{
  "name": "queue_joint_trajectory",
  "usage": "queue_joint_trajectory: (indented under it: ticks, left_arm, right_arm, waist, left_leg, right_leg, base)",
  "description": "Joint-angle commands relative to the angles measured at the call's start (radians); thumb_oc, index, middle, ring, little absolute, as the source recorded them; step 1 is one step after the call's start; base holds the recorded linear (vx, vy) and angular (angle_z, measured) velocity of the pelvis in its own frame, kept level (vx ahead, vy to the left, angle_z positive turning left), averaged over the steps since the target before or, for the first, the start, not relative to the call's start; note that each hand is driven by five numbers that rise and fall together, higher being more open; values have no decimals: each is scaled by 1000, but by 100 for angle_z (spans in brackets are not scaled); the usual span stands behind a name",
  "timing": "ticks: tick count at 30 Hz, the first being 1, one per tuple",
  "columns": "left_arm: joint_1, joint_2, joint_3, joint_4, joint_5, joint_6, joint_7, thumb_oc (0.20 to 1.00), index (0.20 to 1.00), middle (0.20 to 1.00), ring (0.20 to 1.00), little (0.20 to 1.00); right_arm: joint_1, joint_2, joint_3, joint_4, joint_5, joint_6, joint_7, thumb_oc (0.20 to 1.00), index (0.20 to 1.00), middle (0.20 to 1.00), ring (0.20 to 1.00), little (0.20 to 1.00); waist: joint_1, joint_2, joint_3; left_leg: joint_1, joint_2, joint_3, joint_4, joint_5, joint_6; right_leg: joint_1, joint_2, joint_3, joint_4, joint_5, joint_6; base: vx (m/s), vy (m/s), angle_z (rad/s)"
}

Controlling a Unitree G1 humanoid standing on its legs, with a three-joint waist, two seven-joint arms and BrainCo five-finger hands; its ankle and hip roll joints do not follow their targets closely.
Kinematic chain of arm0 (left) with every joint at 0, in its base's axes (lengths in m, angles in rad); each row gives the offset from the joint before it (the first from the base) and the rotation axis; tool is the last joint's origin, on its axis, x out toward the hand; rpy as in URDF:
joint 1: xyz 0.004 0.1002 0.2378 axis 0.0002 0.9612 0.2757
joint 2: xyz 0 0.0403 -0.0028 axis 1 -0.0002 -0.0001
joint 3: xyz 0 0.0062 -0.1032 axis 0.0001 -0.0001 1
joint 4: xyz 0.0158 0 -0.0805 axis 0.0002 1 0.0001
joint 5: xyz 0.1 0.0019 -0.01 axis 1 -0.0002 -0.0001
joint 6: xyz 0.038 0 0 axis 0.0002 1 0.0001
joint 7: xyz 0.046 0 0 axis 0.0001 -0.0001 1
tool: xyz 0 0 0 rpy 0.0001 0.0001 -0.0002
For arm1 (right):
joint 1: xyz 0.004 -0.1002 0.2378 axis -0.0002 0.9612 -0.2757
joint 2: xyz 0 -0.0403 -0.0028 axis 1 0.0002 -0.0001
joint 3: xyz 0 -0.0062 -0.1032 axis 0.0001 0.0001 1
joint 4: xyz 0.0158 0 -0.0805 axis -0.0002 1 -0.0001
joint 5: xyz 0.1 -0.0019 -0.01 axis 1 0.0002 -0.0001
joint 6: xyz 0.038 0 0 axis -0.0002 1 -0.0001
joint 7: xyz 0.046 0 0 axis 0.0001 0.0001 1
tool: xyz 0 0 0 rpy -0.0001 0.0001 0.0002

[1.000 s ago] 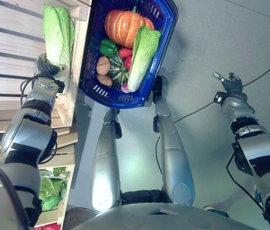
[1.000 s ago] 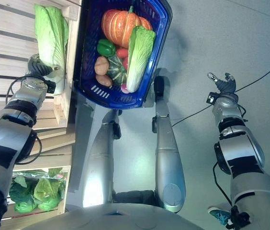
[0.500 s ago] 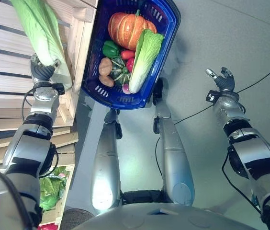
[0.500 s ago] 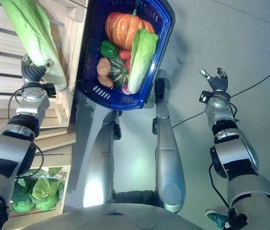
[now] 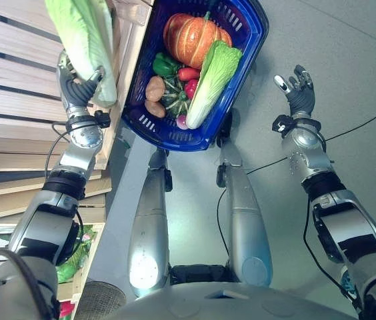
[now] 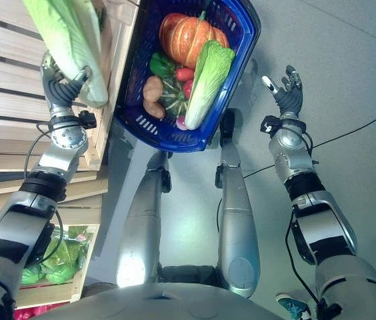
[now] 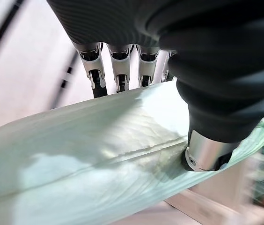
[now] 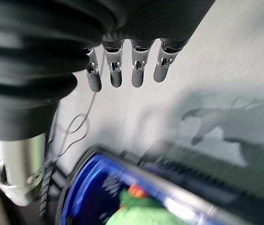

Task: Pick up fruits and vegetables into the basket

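Left robot hand (image 5: pixel 76 85) is raised over the wooden crate shelf (image 5: pixel 15 100) on the left, its fingers (image 7: pixel 119 75) and thumb curled round the pale stem end of a napa cabbage (image 5: pixel 85 37), which it holds clear of the slats with the leafy end pointing away from the robot. Lower on the same shelf, a crate (image 6: pixel 75 283) holds bagged green leafy vegetables (image 6: pixel 58 260). Just beside the shelf, between the two arms, stands the blue basket (image 5: pixel 248 50). Inside it lie an orange pumpkin (image 5: pixel 191 37) at the far end, a second napa cabbage (image 5: pixel 211 80) laid lengthwise along the right side, a green bell pepper (image 5: pixel 165 65), a red pepper (image 5: pixel 189 73), a small dark green striped squash (image 5: pixel 173 99) and two brown potatoes (image 5: pixel 155 89) near the left wall, with a pink-white vegetable at the near end that I cannot identify. Right robot hand (image 5: pixel 297 90) is lifted over the grey floor (image 5: pixel 348 60) to the right of the basket, well apart from it, fingers spread wide and holding nothing.
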Motion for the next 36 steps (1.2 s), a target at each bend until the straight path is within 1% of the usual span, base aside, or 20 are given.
queue_joint_trajectory:
  ticks: [1, 4, 5, 7, 12, 15, 21, 27, 32, 36]
  left_arm:
    - [-32, 9, 18, -131, 119, -86, -12, 200, 200, 200, 200, 200]
    - [-32, 18, 2, -176, 155, -97, -66, 200, 200, 200, 200, 200]
    - [-30, 21, -5, -183, 162, -110, -87, 200, 200, 200, 200, 200]
    - [-28, 30, -19, -217, 174, -112, -126, 200, 200, 200, 200, 200]
    - [-23, 48, -55, -285, 182, -139, -216, 200, 200, 200, 200, 200]
    - [-29, 58, -73, -311, 172, -139, -259, 200, 200, 200, 200, 200]
    - [-41, 65, -114, -356, 147, -140, -356, 200, 200, 200, 200, 200]
    - [-37, 67, -148, -394, 136, -151, -423, 200, 200, 200, 200, 200]
    - [-53, 64, -194, -424, 122, -133, -480, 200, 200, 200, 200, 200]
    - [-61, 69, -213, -427, 114, -125, -497, 200, 200, 200, 200, 200]
  right_arm:
    - [71, 0, -28, -123, -18, -63, 20, 1000, 1000, 1000, 1000, 1000]
    - [81, 5, -34, -183, -9, -69, 66, 1000, 1000, 1000, 1000, 1000]
    - [84, 4, -35, -197, -2, -71, 87, 1000, 1000, 1000, 1000, 1000]
    - [93, 6, -33, -247, 7, -58, 114, 1000, 1000, 1000, 1000, 1000]
    - [114, 7, -13, -342, 53, -42, 222, 1000, 1000, 1000, 1000, 1000]
    - [116, 1, 1, -382, 70, -30, 264, 1000, 1000, 1000, 1000, 1000]
    - [109, -1, 21, -451, 114, -24, 314, 1000, 1000, 1000, 1000, 1000]
    - [112, 0, 40, -512, 121, -28, 350, 1000, 1000, 1000, 1000, 1000]
    - [93, -1, 70, -559, 140, 3, 390, 1000, 1000, 1000, 1000, 1000]
    - [82, -11, 87, -576, 152, 32, 412, 1000, 1000, 1000, 1000, 1000]
  waist:
    - [-10, 33, -36]
    - [-14, 34, -36]
    - [-16, 34, -36]
    - [-18, 35, -36]
    - [-25, 35, -36]
    - [-28, 34, -36]
    - [-32, 30, -36]
    - [-34, 26, -36]
    - [-33, 18, -36]
    - [-32, 14, -36]
  left_leg:
    - [27, -59, 17, -102, 46, 15]
    - [31, -58, 21, -105, 48, 15]
    - [32, -57, 22, -105, 48, 15]
    - [34, -56, 25, -108, 50, 16]
    - [38, -53, 34, -120, 56, 17]
    - [39, -51, 38, -121, 58, 17]
    - [41, -48, 43, -128, 62, 20]
    - [44, -47, 45, -134, 64, 22]
    - [42, -45, 47, -137, 67, 22]
    - [40, -44, 46, -137, 67, 22]
  right_leg:
    - [61, 60, -59, 89, -151, 33]
    - [65, 59, -57, 85, -148, 36]
    - [65, 58, -57, 85, -147, 38]
    - [66, 58, -55, 84, -145, 39]
    - [68, 57, -53, 75, -138, 43]
    - [69, 57, -51, 73, -135, 46]
    - [71, 57, -48, 66, -127, 51]
    - [74, 57, -46, 59, -119, 55]
    - [76, 55, -47, 50, -111, 59]
    - [72, 56, -47, 50, -107, 61]
  base:
    - [0, 0, 0]
    - [4, 5, -1]
    - [13, 16, -3]
    - [0, 0, 0]
    - [0, 0, 0]
    - [0, 0, 0]
    - [0, 0, 0]
    - [0, 0, 0]
    - [-1, -6, 0]
    - [0, 0, 0]
